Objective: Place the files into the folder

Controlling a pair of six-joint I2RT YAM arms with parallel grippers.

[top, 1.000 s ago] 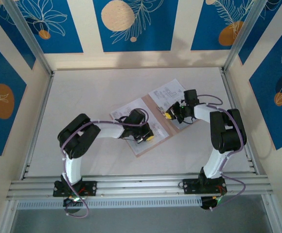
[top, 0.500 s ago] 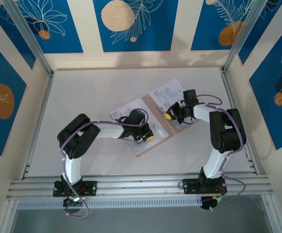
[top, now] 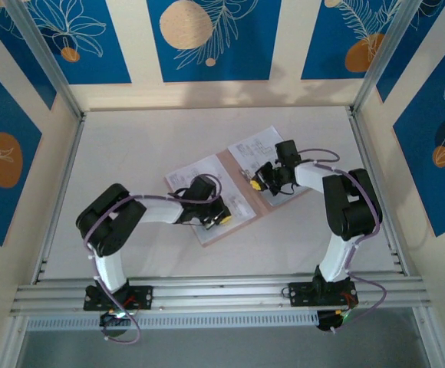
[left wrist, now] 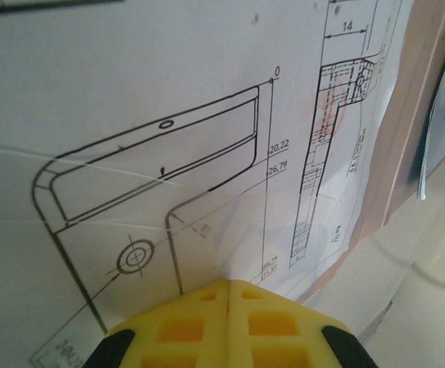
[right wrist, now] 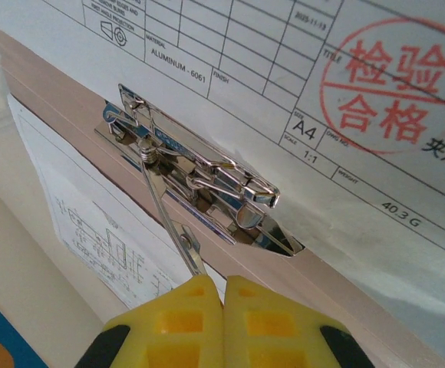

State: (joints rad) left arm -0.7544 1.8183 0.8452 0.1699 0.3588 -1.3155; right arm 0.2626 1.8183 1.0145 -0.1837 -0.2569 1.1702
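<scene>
The pinkish-tan folder [top: 236, 188] lies open at mid-table. White printed files rest on both halves: one sheet [top: 188, 175] on the left, another [top: 255, 146] on the right. My left gripper [top: 221, 220] is shut, its yellow tips [left wrist: 229, 285] pressed down on the left sheet's drawing [left wrist: 169, 115]. My right gripper [top: 257, 184] is shut at the spine. In the right wrist view its tips [right wrist: 224, 282] sit at the end of the thin lever [right wrist: 165, 211] of the metal clip [right wrist: 199, 176], which runs in behind one fingertip [right wrist: 196, 295]. A red-stamped sheet [right wrist: 345, 153] lies beyond the clip.
Aluminium rails [top: 222, 295] run along the near edge, and upright posts [top: 376, 57] stand at the back corners. Patterned blue and cream walls close in the table on three sides. Bare white tabletop [top: 146, 138] surrounds the folder.
Both grippers have shifted to the left, and the open folder with its sheets has slid a little left with them. Both stay shut.
</scene>
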